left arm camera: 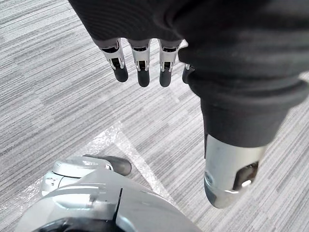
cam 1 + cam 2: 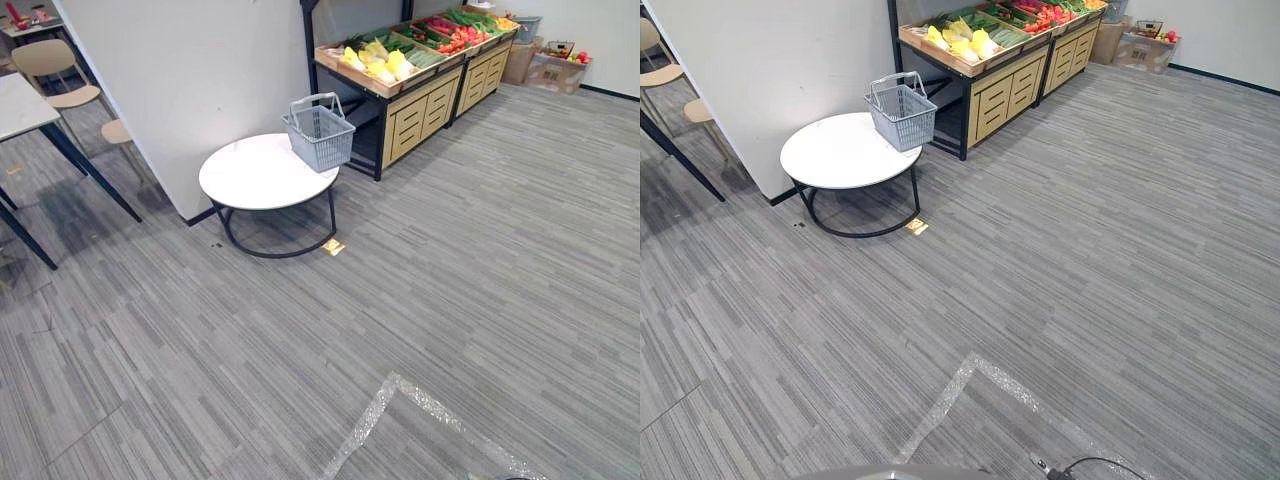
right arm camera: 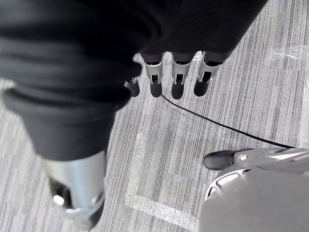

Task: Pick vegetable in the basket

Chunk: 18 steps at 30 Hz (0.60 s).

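A grey plastic basket [image 2: 320,132] with its handles raised sits at the edge of a round white table [image 2: 250,175], on the side nearest a wooden produce stand [image 2: 425,100]. The vegetables [image 2: 378,60], yellow, green and red, lie in the stand's top trays, well apart from both hands. The basket looks empty, though its slotted walls make that hard to confirm from here. The left hand [image 1: 140,67] hangs over the grey carpet [image 2: 450,280] with its fingers straight and relaxed, holding nothing. The right hand [image 3: 176,79] hangs the same way, its fingers loose and empty.
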### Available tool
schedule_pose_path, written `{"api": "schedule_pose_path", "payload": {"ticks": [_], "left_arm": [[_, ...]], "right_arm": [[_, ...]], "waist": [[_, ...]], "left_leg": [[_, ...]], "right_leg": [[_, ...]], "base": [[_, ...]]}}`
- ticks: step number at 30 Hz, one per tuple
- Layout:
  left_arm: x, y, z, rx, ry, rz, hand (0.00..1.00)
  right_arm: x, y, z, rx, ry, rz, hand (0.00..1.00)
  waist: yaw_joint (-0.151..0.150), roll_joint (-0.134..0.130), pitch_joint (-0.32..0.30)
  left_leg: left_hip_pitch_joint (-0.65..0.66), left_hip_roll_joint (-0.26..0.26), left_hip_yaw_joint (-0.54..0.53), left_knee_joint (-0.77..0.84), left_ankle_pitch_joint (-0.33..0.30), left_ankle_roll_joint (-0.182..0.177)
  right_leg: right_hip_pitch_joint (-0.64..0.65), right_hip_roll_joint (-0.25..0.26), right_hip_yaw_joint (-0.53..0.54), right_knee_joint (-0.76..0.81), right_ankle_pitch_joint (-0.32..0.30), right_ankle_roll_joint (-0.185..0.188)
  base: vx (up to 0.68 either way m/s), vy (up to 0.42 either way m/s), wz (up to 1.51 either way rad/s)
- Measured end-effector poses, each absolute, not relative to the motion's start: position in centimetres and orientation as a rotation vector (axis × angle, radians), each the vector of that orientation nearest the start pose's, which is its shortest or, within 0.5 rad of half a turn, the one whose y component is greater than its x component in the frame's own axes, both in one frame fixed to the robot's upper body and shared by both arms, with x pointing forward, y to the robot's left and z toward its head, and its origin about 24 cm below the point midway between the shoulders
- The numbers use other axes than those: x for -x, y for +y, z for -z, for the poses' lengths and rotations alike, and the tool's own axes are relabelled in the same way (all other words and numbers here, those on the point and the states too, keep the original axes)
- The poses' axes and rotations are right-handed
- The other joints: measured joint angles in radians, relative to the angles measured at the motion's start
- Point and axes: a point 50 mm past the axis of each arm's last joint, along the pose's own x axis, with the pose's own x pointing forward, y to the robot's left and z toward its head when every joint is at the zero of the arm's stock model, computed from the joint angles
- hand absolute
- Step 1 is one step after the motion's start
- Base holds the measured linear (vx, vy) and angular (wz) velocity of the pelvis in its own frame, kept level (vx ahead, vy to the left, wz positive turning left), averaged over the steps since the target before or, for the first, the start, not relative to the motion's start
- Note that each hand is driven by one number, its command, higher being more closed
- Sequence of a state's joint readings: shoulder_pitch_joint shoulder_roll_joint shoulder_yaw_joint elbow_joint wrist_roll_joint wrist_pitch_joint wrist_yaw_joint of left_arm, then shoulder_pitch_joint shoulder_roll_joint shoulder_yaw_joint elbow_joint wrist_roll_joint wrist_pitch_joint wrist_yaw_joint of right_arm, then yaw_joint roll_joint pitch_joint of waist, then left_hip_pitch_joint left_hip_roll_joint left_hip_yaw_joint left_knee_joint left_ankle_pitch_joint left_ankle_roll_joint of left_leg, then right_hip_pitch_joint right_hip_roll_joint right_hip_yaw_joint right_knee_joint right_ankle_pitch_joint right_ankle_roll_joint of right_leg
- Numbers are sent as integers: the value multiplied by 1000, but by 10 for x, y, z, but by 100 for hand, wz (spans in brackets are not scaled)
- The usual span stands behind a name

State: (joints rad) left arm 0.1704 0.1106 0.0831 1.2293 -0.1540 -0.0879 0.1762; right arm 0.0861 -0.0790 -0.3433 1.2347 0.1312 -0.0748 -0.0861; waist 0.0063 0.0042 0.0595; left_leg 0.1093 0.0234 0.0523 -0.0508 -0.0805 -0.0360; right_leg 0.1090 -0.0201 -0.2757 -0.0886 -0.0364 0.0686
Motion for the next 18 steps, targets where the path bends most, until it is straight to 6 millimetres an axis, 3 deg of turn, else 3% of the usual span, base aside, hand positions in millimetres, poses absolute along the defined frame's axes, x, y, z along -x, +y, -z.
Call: {"api": "schedule_pose_path", "payload": {"ticks": [18], "left_arm": [[-22,214,172,-41,1281,-445,0]], "right_arm": [[-51,-215,171,-180,1206,549,0]], "waist": [[2,-8,2]], "left_leg": [[21,-1,25,-16,-4,-6]], "right_leg": [[16,1,9,-14,2,-3]], "base": [[3,5,-2]]}}
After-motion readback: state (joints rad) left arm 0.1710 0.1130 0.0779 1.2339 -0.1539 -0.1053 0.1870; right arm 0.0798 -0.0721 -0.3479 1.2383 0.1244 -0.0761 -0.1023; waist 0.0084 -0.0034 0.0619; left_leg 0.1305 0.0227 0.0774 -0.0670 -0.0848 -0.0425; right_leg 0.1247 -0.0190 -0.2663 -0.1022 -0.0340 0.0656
